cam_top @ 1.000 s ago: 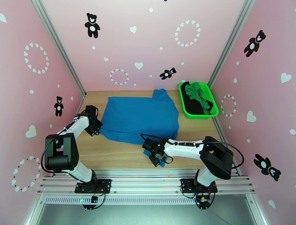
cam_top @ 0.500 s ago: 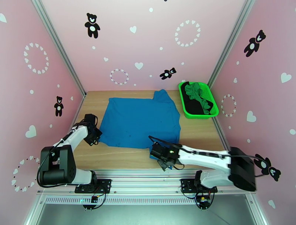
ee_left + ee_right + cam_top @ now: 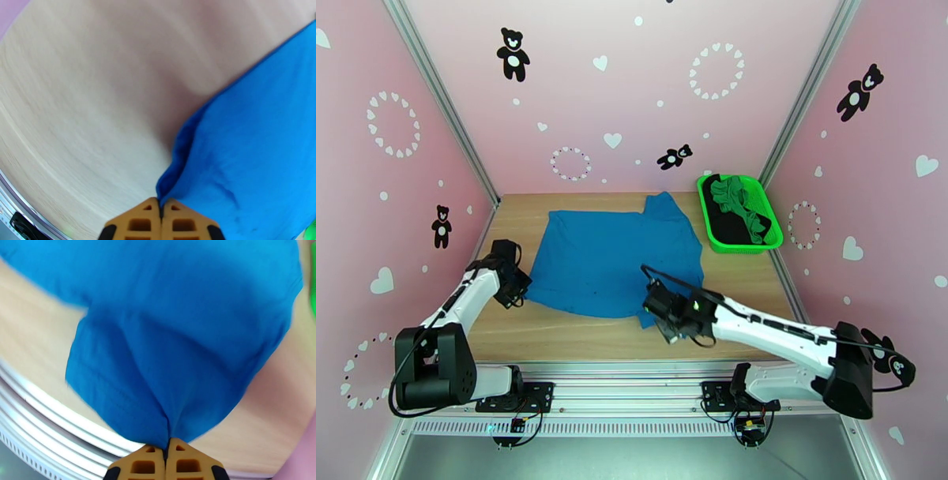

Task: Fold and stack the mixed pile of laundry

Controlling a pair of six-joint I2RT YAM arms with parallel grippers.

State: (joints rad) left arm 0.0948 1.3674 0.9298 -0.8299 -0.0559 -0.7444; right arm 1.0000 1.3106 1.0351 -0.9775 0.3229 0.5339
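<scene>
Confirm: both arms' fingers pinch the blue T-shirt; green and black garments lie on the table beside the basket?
No: top external view shows the green garment and black garment inside the basket. Left fingers and right fingers do pinch the blue T-shirt.

Bare table [image 3: 553, 328] beside T-shirt [image 3: 616, 245]; basket [image 3: 746, 248] right

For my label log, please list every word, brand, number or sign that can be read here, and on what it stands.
None: no text can be read. The pink walls carry bear and heart shapes, no letters; the blue T-shirt and the green basket bear no visible print.
</scene>
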